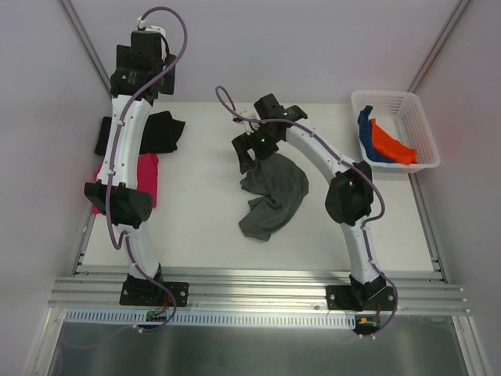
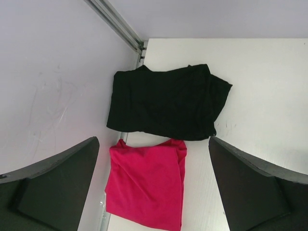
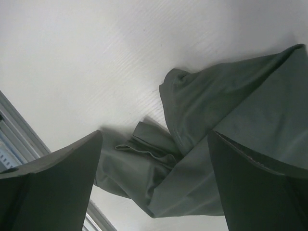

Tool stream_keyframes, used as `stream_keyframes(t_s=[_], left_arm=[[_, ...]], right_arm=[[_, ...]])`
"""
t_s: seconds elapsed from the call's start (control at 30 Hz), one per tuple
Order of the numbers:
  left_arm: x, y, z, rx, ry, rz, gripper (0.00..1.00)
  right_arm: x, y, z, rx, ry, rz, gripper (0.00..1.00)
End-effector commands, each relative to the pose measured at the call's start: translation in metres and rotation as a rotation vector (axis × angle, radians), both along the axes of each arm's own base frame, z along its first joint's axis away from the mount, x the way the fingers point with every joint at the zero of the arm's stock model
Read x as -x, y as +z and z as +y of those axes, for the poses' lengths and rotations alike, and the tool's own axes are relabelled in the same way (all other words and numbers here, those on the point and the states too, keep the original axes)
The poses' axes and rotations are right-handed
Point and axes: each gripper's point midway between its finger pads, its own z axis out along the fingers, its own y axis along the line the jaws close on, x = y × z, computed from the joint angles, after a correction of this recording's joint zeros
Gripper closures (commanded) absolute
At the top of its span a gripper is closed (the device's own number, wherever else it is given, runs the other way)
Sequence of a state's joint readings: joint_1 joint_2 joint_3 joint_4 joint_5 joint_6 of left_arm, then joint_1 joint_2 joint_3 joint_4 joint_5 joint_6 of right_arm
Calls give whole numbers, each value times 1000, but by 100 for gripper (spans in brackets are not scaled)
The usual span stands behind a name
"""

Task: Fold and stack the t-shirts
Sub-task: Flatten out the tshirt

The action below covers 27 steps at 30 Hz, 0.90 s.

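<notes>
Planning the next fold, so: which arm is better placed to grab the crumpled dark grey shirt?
Right. The right hand hangs open over the dark grey shirt in the middle of the table. The left hand, also open, is at the left edge above the folded black shirt and magenta shirt.

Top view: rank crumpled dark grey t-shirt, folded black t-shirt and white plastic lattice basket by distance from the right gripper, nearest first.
1. dark grey t-shirt: table centre, just below the right gripper.
2. black t-shirt: far left, partly under the left arm.
3. white lattice basket: far right corner.
</notes>
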State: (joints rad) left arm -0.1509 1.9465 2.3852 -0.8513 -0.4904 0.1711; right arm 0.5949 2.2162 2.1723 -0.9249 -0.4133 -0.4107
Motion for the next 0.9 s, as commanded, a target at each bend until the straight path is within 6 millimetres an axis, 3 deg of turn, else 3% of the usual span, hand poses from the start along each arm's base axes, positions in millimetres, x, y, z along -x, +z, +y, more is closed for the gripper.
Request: stream_keyframes(t_s=[0.0,0.13,0.37,0.7,0.87], left_arm=[[22,48,6,10,36,-117,1],[27,57,5,27,28,-140,1],[31,56,5,38,29,-138,1],[34,49,-3,53,14,-119,1],[35,50,-5,56,10,-121,1]], right_arm=[[7,3,2,20,80,-27,6],[15,-39,-13,144,102,21,11],[7,-76,-21,317,184,-58,30],[28,-86,11,320,257,-68,30],[32,-97,9,342,262,-56,36]])
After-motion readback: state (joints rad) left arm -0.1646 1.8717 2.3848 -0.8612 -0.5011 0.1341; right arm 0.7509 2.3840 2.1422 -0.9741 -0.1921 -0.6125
